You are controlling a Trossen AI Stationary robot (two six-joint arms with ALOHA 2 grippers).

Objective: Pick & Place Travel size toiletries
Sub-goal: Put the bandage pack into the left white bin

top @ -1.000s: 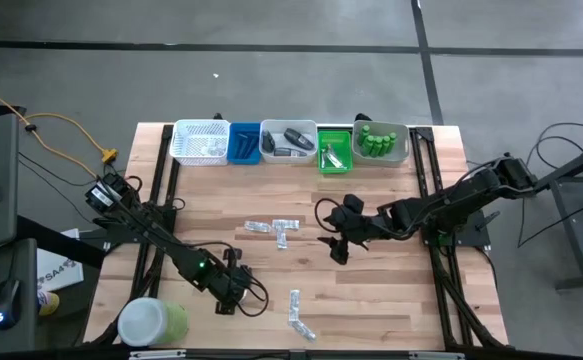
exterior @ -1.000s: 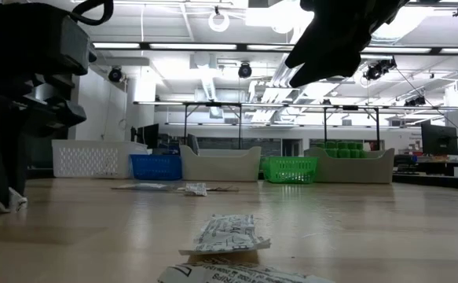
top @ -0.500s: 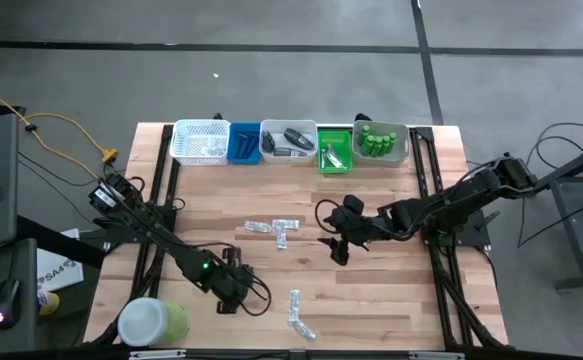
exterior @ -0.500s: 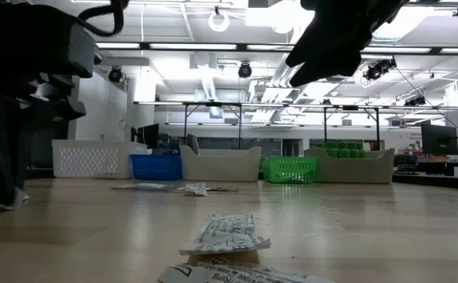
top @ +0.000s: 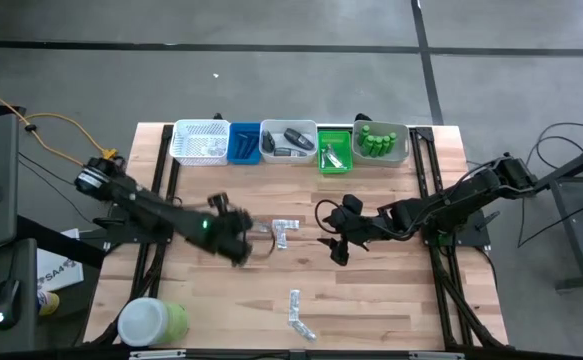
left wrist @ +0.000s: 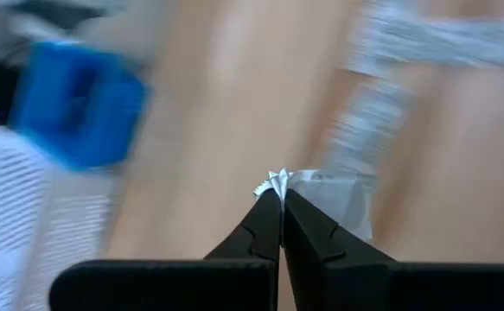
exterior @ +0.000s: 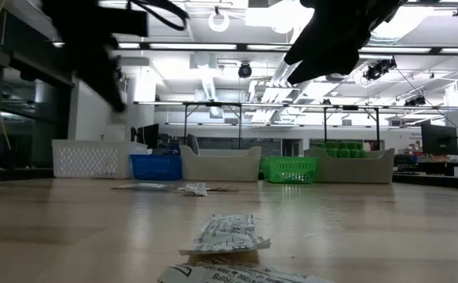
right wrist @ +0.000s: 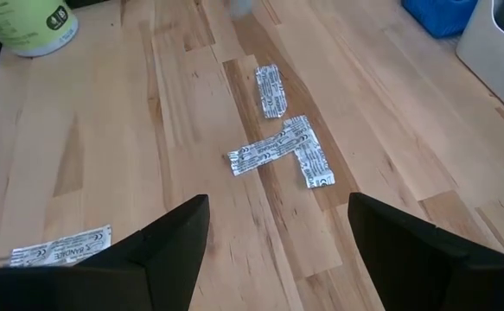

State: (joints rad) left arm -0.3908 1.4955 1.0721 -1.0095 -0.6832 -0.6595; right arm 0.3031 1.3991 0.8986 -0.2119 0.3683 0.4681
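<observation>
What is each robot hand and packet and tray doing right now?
left gripper: shut on a sachet, raised above the table
held sachet: pinched by one corner
right gripper: open, holding nothing, above mid-table
loose sachets: lying flat on the wood
white basket: holds sachets
green tray: holds some items
jar: standing at the table's corner

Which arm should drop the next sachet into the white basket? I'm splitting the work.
Left: its left gripper is shut on a sachet, nearer the white basket. The right gripper hangs open, holding nothing.
</observation>
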